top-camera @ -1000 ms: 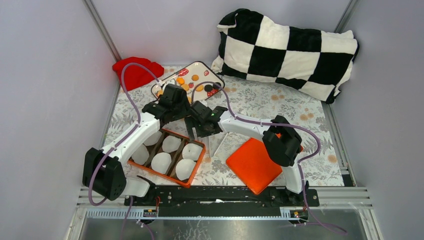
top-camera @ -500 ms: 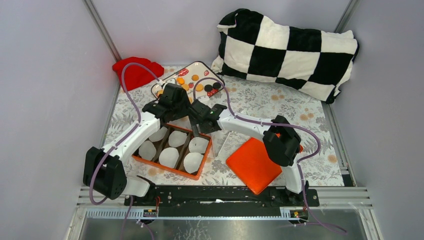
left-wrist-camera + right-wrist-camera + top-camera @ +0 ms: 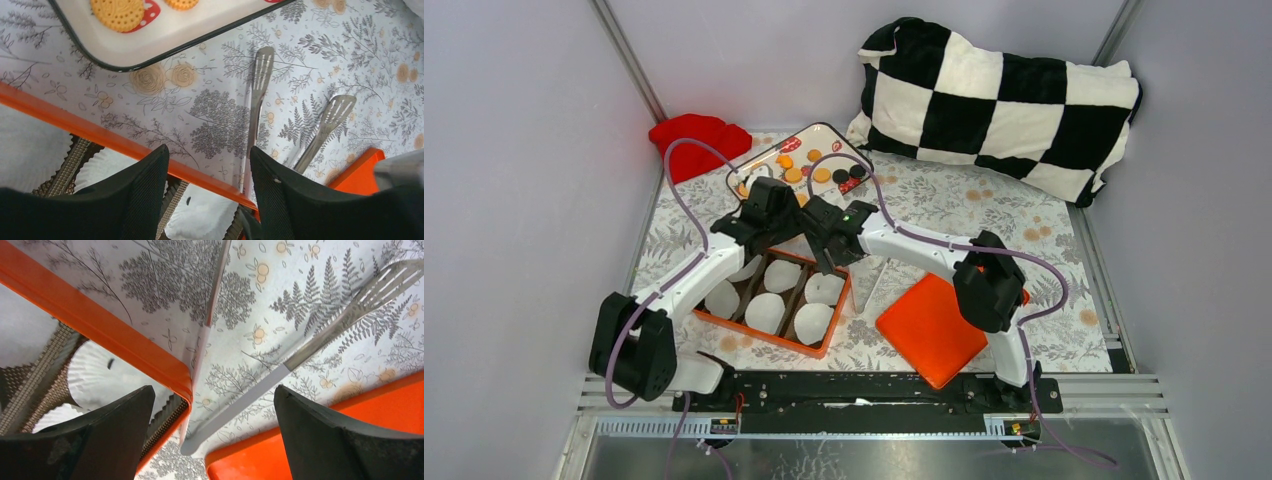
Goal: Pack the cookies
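The cookies [image 3: 821,175], orange-yellow discs with a few black ones, lie on a white black-rimmed tray [image 3: 820,138] at the back. Two of them show in the left wrist view [image 3: 117,12]. An orange box [image 3: 764,341] holding white paper liners [image 3: 764,312] sits in front of the tray. My left gripper [image 3: 764,238] is open over the box's far wall [image 3: 125,142], which runs between its fingers [image 3: 145,200]. My right gripper [image 3: 828,260] is open over the box's far right corner [image 3: 175,372], empty.
Metal tongs [image 3: 864,285] lie on the patterned cloth right of the box, also in the left wrist view [image 3: 257,100] and the right wrist view [image 3: 310,347]. An orange lid [image 3: 929,330] lies at front right. A checkered pillow [image 3: 1004,100] and red cloth [image 3: 694,140] are at the back.
The orange box has slid right and back toward the cookie tray and turned a little. My right gripper has moved back with it.
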Controlling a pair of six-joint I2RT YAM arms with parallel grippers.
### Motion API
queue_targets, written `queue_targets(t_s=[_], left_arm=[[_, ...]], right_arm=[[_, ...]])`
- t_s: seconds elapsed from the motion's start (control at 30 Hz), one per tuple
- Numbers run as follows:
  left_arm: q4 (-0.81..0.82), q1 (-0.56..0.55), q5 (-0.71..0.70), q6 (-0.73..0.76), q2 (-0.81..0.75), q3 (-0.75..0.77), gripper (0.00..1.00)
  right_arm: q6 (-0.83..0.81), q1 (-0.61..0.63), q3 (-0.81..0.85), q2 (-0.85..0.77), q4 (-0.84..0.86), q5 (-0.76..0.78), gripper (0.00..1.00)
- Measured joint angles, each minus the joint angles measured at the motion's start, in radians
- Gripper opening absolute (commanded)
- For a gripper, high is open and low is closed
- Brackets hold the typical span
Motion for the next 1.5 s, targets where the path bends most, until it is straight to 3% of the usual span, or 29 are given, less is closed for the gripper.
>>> queue_targets(t_s=[0.2,0.53,0.73,0.93,1.0,1.17,1.27,1.5], left_arm=[[0.024,0.004,-0.029,-0.024,-0.066,-0.074,0.66],[-0.034,-0.016,-0.011,-0.014,-0.077,-0.089,0.66],[-0.039,-0.016,-0.011,-0.013,-0.076,-0.091,0.67],[-0.045,-0.016,-0.011,-0.012,-0.071,-0.091,0.67],[-0.046,-0.016,-0.011,-0.011,-0.07,-0.091,0.67],[-0.047,-0.016,-0.009,-0.01,-0.062,-0.09,0.67],[-0.047,-0.016,-0.006,-0.01,-0.06,-0.091,0.67],[-0.05,-0.016,-0.006,-0.009,-0.061,-0.091,0.67]], right_arm=[[-0.007,-0.032,0.025,0.032,-0.033,-0.025,0.92],[0.022,-0.175,0.111,0.108,0.153,-0.041,0.88],[0.025,-0.169,0.189,0.15,0.155,-0.085,0.68],[0.05,-0.169,0.038,0.163,0.204,-0.158,0.63],[0.051,-0.168,-0.04,0.163,0.205,-0.153,0.55],[0.058,-0.166,-0.08,0.14,0.243,-0.161,0.16],[0.057,-0.166,-0.087,0.137,0.247,-0.157,0.02],[0.003,-0.166,-0.013,0.139,0.137,-0.112,0.0]])
